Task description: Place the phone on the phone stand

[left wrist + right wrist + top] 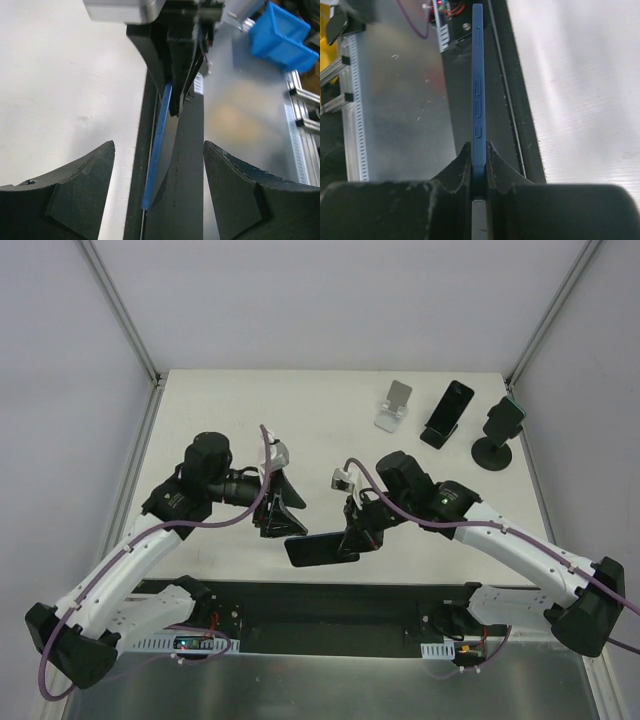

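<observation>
A white table (230,430) sits between pale walls (330,300), seen from above. At its near edge, between the two arms, the right gripper (357,537) is clamped tight on one end of a dark blue phone (320,548). In the right wrist view the phone is edge-on, side buttons facing the camera, running straight out from the pinched fingertips. The left gripper (284,514) has its jaws spread wide and grips nothing. In its wrist view the phone's thin blue edge lies in the gap between the fingers (80,195) (touching neither). At the far right of the table, well apart from the phone, stands an empty white phone stand (397,405). To its right are a black stand (446,416) holding a dark phone and a round-based stand (499,432).
</observation>
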You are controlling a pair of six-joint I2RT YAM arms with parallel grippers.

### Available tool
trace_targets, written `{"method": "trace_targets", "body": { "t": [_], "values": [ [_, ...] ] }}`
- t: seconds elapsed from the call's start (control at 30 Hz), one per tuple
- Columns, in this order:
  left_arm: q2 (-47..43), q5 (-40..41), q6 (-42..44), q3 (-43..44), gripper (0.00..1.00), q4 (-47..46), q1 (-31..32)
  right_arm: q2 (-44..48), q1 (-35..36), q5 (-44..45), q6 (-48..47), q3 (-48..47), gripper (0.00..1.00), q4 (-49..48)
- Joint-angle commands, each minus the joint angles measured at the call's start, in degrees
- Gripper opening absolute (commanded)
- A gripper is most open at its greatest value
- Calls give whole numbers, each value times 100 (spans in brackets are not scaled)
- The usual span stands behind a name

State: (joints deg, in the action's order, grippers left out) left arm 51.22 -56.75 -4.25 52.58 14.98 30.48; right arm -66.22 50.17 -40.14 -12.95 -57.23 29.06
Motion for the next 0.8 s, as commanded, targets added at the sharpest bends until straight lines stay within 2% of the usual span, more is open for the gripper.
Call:
{"method": "trace_targets", "body": {
  "t": [0.0,0.13,0.23,0.33,0.37,0.4,0.47,0.5,0.6,0.63,0.7,0.73,0.77],
  "values": [
    [555,-996,1233,358,71,1084,369,302,10,-969,-375,-464,1,143],
    [967,-1127,1524,621,69,1498,740,162,1,-926,-577,-771,1,495],
    [1126,-1154,1533,745,56,1560,837,109,1,-820,-700,-956,1,636],
    [1302,-1207,1559,841,51,1674,968,74,1,-680,-700,-1106,1,627],
    [1337,-1146,1585,868,47,1796,1003,48,10,-662,-700,-1141,1,627],
    [1433,-1049,1681,903,39,1876,1030,47,10,-636,-665,-1185,1,601],
    [1531,-987,1769,982,32,2052,1065,56,10,-548,-621,-1203,1,522],
    [1540,-874,1857,1009,23,2157,1074,100,10,-400,-569,-1159,1,478],
    [1496,-671,1972,1018,9,2246,1092,240,1,-14,-472,-1080,1,294],
    [1452,-549,1998,1009,0,2255,1092,293,10,128,-332,-975,1,137],
    [1365,-381,2103,1000,0,2255,1092,424,1,609,-165,-869,9,-31],
    [1260,-163,2113,1000,0,2220,1092,469,1,787,10,-738,18,-171],
    [1215,-39,2104,1000,0,2193,1092,513,10,980,151,-667,36,-268]
  ]
}}
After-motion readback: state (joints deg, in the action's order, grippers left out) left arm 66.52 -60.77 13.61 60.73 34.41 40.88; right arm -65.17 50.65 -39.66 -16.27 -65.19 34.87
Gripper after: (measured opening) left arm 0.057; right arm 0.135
